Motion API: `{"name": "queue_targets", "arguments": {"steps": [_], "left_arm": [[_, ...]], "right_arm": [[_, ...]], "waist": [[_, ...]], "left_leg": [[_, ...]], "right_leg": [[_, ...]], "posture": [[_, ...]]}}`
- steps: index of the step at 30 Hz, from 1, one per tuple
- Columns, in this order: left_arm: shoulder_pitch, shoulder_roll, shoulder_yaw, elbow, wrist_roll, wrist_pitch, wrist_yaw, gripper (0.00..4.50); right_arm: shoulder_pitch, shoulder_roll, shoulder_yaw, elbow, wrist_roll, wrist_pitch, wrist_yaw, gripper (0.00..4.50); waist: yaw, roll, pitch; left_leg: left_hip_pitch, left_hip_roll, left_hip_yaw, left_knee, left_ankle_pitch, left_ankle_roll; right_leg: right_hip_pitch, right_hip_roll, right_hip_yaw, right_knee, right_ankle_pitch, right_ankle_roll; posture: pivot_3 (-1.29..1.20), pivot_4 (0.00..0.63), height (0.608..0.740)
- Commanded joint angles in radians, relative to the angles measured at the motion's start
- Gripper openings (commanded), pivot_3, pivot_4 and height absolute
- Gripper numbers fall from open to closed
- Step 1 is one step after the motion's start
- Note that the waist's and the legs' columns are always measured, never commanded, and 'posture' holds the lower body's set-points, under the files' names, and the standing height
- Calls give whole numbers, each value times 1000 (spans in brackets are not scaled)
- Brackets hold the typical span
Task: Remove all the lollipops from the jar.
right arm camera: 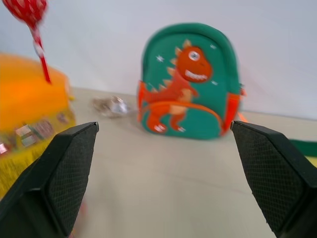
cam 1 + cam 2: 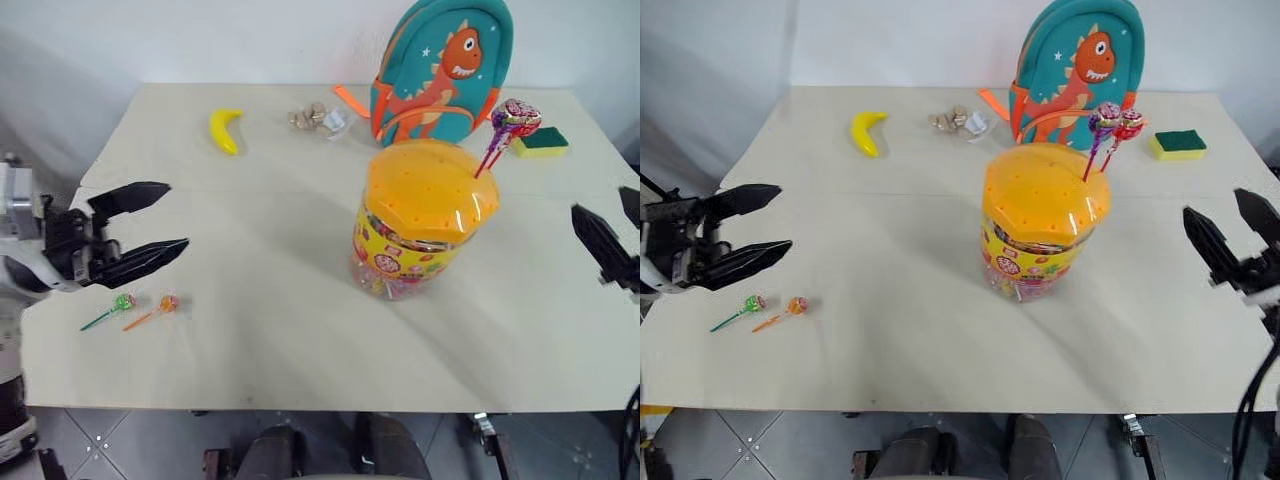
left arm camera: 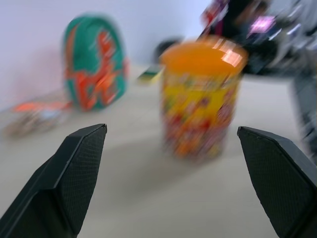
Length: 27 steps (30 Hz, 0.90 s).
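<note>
Along the table's point(image 2: 300, 340) far edge: banana point(image 2: 226, 130), crumpled wrappers point(image 2: 318, 118), dinosaur backpack point(image 2: 440, 65), green-and-yellow sponge point(image 2: 541, 141).

You are holding both arms out wide and raised over the table's two sides: your left gripper point(image 2: 140, 226) is pointing inward with its black fingers spread wide apart and empty, while your right gripper point(image 2: 1235, 235) is mirroring it, jaws likewise gaping.
</note>
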Motion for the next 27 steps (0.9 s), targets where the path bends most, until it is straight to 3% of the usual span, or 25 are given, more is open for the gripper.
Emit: {"name": "queue_targets", "arguments": {"steps": [1, 7, 15, 23, 27], "left_arm": [[-33, -39, -29, -56, -111, 61, 53, 4482], [-62, -117, -112, -99, -134, 70, 108, 4482], [-49, -112, -120, -125, -147, 70, 124, 4482], [-68, -113, -129, -149, -162, 69, 131, 4500], [-94, -118, -150, -130, -158, 64, 123, 4500]], "right_arm": [[-133, -55, 58, -29, 93, 118, -11, 4500], [-319, -86, 175, 19, 124, 252, 25, 4500], [-389, -68, 210, 61, 105, 261, 60, 4500], [-372, -64, 184, 51, 129, 261, 119, 1806], [-422, -59, 102, 83, 184, 246, 99, 495]], "waist": [[2, 0, 0], [20, -1, 0], [29, -1, 0], [29, -1, 0], [30, -1, 0]], "left_leg": [[0, 0, 0, 0, 0, 0], [-1, -1, -2, 2, 0, 1], [-3, 0, -2, 2, 0, 1], [-3, 0, -1, 2, 0, 1], [-3, 0, -1, 2, 0, 1]], "right_leg": [[0, 1, 0, 0, 0, 0], [0, 1, -1, -1, 0, 0], [0, 7, -1, -3, 0, 0], [0, 8, 0, -3, 0, 0], [0, 8, 0, -3, 0, 0]], "posture": [[0, 150, 740], [0, 150, 740], [0, 150, 740], [0, 150, 740], [0, 150, 740]]}}
